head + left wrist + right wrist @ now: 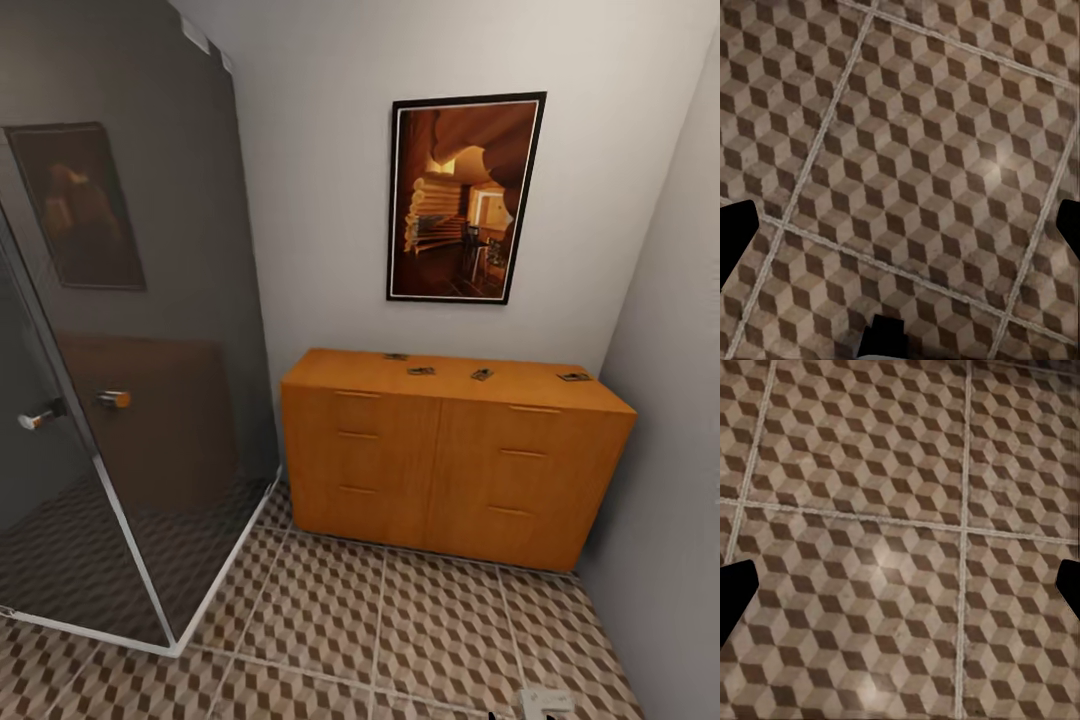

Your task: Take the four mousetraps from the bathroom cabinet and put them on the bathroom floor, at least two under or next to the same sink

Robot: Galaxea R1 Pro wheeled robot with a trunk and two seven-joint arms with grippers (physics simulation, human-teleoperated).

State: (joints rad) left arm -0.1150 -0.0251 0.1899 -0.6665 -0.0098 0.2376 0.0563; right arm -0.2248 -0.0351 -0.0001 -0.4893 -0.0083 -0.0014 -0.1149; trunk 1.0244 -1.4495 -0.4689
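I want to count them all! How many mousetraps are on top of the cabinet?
4. All lie on the cabinet top: one mousetrap at the back left, one nearer the middle, one right of middle, and one near the right end. None looks hidden.

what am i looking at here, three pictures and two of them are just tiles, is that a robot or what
Yes, it is a simulated wheeled robot with two arms, steered by a person. The big picture comes from a camera on its head and looks into a bathroom: an orange-brown cabinet against the wall, with four small mousetraps on its top, at and. A dark glass shower stands to the left, and a framed picture hangs above the cabinet.

The other two pictures come from cameras near each hand, looking down at the patterned bathroom floor. The black shapes at their edges are fingertips, for example on the left hand and on the right hand. They stand wide apart, so both hands are open and hold nothing.
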